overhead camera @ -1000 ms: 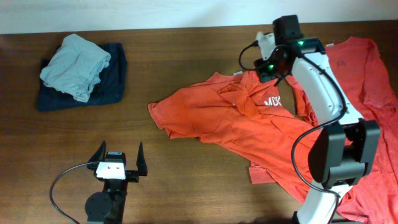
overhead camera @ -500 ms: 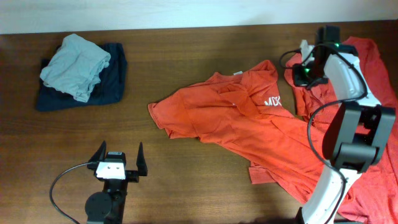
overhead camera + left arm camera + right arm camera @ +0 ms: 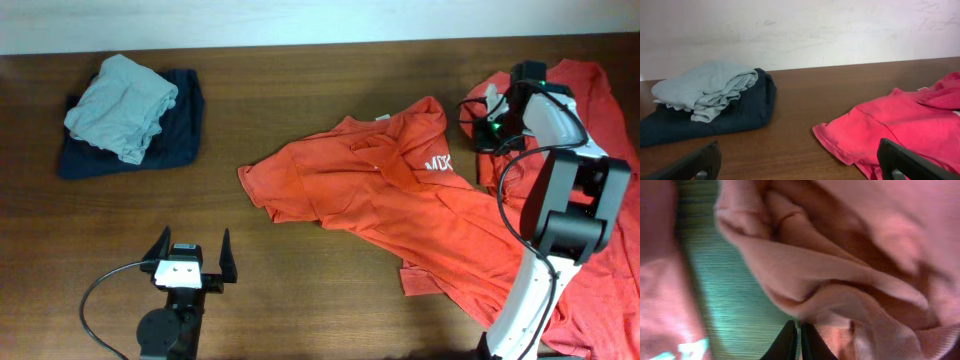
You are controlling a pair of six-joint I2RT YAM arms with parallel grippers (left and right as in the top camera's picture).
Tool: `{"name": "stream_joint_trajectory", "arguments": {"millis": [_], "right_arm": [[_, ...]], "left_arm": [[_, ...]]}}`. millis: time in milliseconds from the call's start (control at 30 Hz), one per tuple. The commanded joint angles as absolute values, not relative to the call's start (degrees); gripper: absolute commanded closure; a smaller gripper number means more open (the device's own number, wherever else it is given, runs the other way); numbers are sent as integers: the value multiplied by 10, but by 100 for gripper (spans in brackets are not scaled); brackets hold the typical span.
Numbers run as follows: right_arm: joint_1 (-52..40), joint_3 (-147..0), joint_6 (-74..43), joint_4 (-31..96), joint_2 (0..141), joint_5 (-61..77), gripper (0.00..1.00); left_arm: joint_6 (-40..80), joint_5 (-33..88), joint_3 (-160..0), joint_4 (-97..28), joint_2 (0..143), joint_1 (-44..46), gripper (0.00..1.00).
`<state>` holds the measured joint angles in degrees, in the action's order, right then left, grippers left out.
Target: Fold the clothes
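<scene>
An orange-red T-shirt [image 3: 370, 185] with white lettering [image 3: 438, 163] lies crumpled at the table's middle; its sleeve also shows in the left wrist view [image 3: 890, 130]. A second coral T-shirt [image 3: 600, 110] lies bunched along the right edge. My right gripper [image 3: 487, 122] is at that shirt's upper left part. In the right wrist view its fingers [image 3: 798, 330] are pressed together at a fold of the coral cloth [image 3: 840, 280]. My left gripper [image 3: 190, 255] is open and empty near the front left, its fingers [image 3: 800, 160] wide apart over bare wood.
A pale grey-blue garment [image 3: 120, 105] lies on a folded navy one [image 3: 185, 135] at the back left, also in the left wrist view [image 3: 705, 92]. A white wall runs along the table's far edge. Bare wood [image 3: 300, 290] lies between the left gripper and the middle shirt.
My right gripper has moved right, from the middle shirt's upper right corner to the right-hand shirt, and bunched coral cloth now lies by it. The left arm has not moved.
</scene>
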<state>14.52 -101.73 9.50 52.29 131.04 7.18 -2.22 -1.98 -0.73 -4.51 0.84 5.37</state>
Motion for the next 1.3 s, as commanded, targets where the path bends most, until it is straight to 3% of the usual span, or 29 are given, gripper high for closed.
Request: {"name": "stream_joint_trajectory", "arguments": {"millis": [0,367,633,767,1133,1167,1267], "right_arm": [[194,-1012,98,517,1336,-33,89],[327,-1013,107,421,1336,-67,89],[350,-1086,118,413,1333,8,86],[349,-1172,117,477,1327,88,76],[372,-1408,55,840,1318,99,75],[374,-1409,54,861,1318,99,76],[382,-1409,42,918,1318,99,96]], "left_arm": [[-31,-26,-5,-46,4,56,1],[-31,-26,-5,-46,4,56,1],[-31,-26,-5,-46,4,56,1],[-31,-26,-5,-46,4,56,1],[-31,-26,-5,-46,4,56,1],[-31,-26,-5,-46,4,56,1],[-31,-26,-5,-46,4,56,1]]}}
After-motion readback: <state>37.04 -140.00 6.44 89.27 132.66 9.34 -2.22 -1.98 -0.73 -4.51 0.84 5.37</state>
